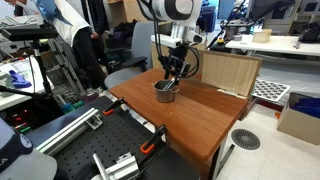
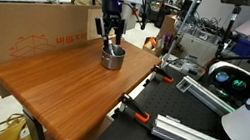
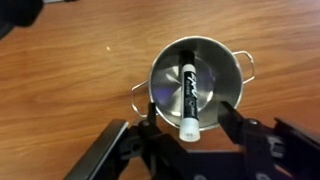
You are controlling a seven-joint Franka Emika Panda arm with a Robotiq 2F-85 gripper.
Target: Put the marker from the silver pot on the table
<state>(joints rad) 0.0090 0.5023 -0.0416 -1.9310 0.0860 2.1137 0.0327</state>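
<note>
A small silver pot (image 3: pixel 195 82) with wire handles stands on the wooden table (image 3: pixel 70 70). It also shows in both exterior views (image 1: pixel 165 92) (image 2: pixel 113 57). A black marker (image 3: pixel 187 95) with a white end leans inside the pot, its white end toward the gripper. My gripper (image 3: pixel 187 118) is open right above the pot, one finger on each side of the marker's white end, not closed on it. In both exterior views the gripper (image 1: pixel 172 75) (image 2: pixel 110 35) hangs just over the pot.
A cardboard box (image 1: pixel 225 72) stands beyond the table, behind the pot; it is the large box (image 2: pixel 41 26) along the table's far edge. Black clamps (image 2: pixel 134 110) grip the edge of the black board beside the table. People and lab equipment stand around the table.
</note>
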